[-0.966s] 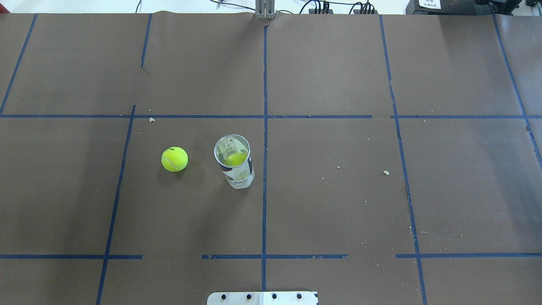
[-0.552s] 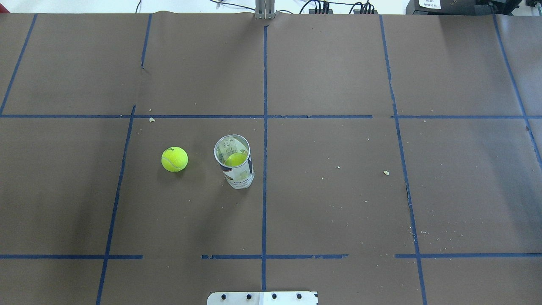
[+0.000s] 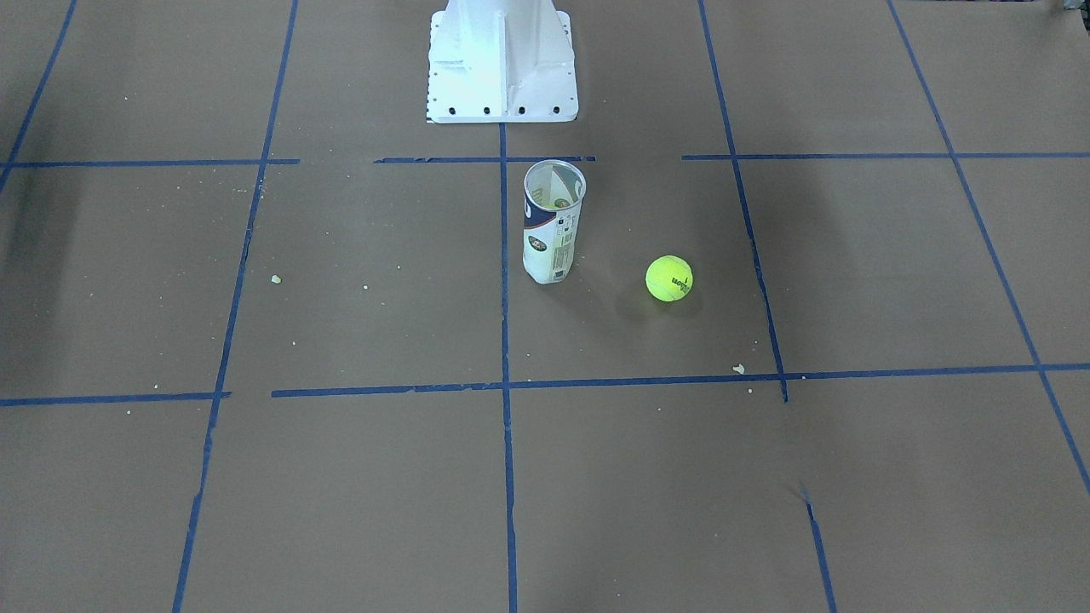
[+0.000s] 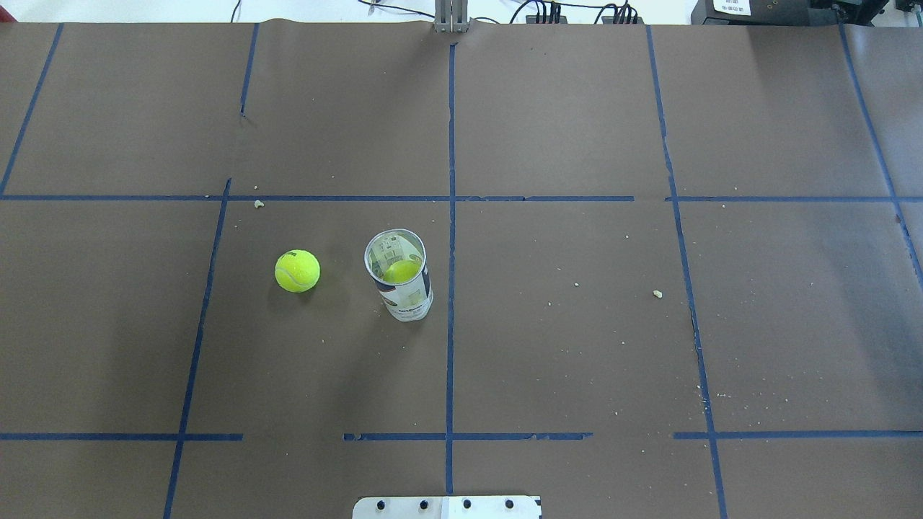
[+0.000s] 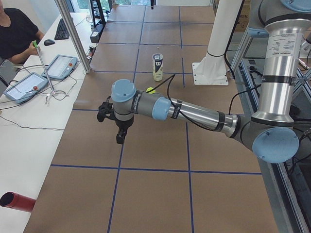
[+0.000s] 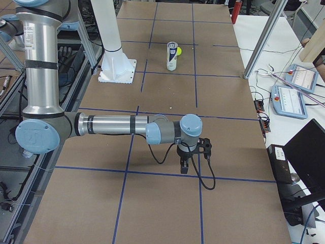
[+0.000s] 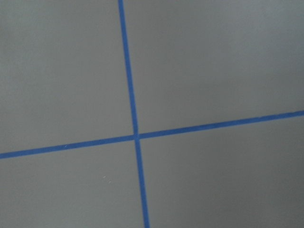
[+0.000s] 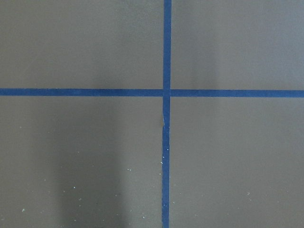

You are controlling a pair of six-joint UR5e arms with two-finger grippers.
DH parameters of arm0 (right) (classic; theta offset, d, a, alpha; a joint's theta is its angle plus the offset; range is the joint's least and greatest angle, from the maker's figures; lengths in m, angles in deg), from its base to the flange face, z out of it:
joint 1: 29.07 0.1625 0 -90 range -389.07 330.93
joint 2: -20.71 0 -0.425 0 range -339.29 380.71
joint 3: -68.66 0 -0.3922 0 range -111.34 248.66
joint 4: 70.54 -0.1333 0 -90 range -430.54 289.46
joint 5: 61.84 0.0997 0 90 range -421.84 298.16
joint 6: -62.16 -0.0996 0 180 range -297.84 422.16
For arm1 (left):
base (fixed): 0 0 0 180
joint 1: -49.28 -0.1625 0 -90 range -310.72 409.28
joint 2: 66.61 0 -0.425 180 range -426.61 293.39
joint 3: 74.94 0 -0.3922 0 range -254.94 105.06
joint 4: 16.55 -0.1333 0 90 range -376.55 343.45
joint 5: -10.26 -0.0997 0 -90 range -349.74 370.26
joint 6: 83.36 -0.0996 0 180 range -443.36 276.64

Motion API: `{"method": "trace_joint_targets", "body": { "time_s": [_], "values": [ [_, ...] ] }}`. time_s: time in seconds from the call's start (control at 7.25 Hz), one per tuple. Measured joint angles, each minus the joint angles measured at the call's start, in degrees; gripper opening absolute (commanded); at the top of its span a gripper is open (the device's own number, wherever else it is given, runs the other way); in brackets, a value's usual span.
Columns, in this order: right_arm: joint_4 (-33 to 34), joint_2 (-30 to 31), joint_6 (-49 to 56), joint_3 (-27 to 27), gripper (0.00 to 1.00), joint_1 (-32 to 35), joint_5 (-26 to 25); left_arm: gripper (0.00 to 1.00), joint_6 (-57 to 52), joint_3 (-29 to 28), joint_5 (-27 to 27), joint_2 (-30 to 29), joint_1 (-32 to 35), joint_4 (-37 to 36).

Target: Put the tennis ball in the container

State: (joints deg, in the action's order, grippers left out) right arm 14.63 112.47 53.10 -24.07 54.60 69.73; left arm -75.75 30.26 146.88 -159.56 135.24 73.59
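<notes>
The tennis ball (image 4: pixel 297 271) was bright yellow-green and fuzzy, with dark lettering facing the front camera (image 3: pixel 669 278). It lay on the brown-papered table (image 4: pixel 577 346), left of centre in the overhead view. It sat near the container (image 4: pixel 399 277) but apart from it.

The container was a clear tube standing upright with its mouth open. It had a silvery rim and a white, dark-blue and orange label (image 3: pixel 552 223).

There was one container and two balls. One ball was loose, and a second ball (image 4: pixel 401 271) sat down inside the tube.

Only the overhead view looked into the mouth and showed that inner ball clearly. From the front, the label mostly hid it. The front view showed the white robot base (image 3: pixel 501 60) at its top centre.

Only the side views showed the arms. The left gripper (image 5: pixel 119 137) hung at centre-left of the left-end view, and the right gripper (image 6: pixel 184 165) just below centre of the right-end view. Both were well away from ball and tube, and I cannot tell whether their fingers were spread or pressed together.

Each wrist camera saw only paper and one crossing of blue tape lines (image 7: pixel 136 137).
</notes>
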Motion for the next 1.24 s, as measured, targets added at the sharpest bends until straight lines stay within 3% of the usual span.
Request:
{"method": "trace_joint_targets", "body": {
  "time_s": [0.28,0.55,0.83,1.24],
  "values": [
    [0.0,0.0,0.0,0.0,1.0,0.0,0.0,1.0,12.5,7.2,-1.1,-0.5,-8.2,0.3],
    [0.0,0.0,0.0,0.0,1.0,0.0,0.0,1.0,26.6,11.4,-6.6,-3.5,-18.6,0.4],
    [0.0,0.0,0.0,0.0,1.0,0.0,0.0,1.0,35.6,10.7,-10.5,-9.4,-27.4,0.3],
    [0.0,0.0,0.0,0.0,1.0,0.0,0.0,1.0,41.8,5.0,-15.2,-17.3,-36.6,0.2]
  ]
}}
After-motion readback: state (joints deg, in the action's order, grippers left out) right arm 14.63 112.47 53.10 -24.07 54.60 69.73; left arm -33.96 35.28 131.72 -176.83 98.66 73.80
